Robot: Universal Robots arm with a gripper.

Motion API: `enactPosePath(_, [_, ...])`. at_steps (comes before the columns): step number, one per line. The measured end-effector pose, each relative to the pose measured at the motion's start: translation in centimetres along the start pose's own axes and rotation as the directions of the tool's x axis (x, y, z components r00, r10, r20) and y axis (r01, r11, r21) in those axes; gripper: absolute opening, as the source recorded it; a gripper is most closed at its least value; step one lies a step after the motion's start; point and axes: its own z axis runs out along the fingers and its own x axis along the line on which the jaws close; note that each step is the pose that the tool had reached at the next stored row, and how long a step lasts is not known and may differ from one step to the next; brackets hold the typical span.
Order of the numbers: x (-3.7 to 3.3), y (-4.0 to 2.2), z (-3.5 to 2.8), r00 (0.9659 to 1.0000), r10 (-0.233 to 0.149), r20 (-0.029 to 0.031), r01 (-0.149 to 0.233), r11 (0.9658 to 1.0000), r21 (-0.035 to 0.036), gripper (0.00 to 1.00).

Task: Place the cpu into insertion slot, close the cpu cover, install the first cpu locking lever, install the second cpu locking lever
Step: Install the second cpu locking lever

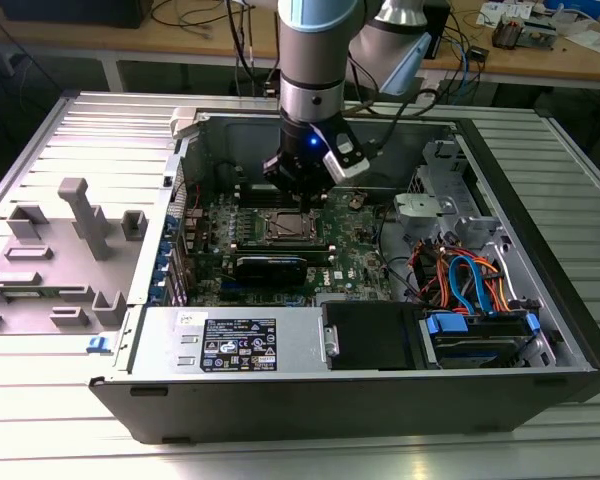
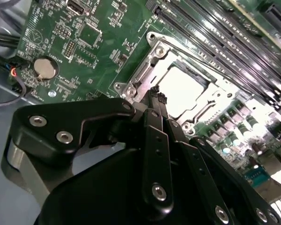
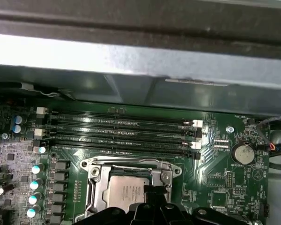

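Observation:
The cpu (image 2: 185, 89), with its pale metal top, lies in the insertion slot (image 1: 285, 228) on the green motherboard (image 2: 107, 33). The silver cpu cover (image 2: 152, 58) lies flat around it, and the chip shows through its window. In the first wrist view the cpu (image 3: 124, 192) sits inside the cover frame (image 3: 96, 180). My gripper (image 2: 156, 95) hangs just above the socket's edge with its black fingers together and nothing seen between them. In the exterior view the gripper (image 1: 302, 205) is at the socket's far side. I cannot make out how the locking levers stand.
Long black memory slots (image 3: 122, 129) run beside the socket, and a coin battery (image 2: 46, 69) sits near it. A black card (image 1: 270, 265), the power supply (image 1: 230, 340), coloured cables (image 1: 470, 280) and the case walls (image 1: 310, 120) hem in the board. Grey fixtures (image 1: 80, 215) stand outside.

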Motion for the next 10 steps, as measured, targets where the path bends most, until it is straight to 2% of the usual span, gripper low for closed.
enactPosePath(5, [0.04,-0.46,-0.02,1.0000,-0.001,-0.0013,0.001,0.9999,0.0133,0.11])
enactPosePath(7, [0.07,-0.92,-0.03,1.0000,-0.001,-0.0014,0.001,0.9999,0.0147,0.11])
enactPosePath(10, [0.08,-1.12,-0.36,1.0000,-0.001,-0.0013,0.001,0.9999,0.0143,0.11])
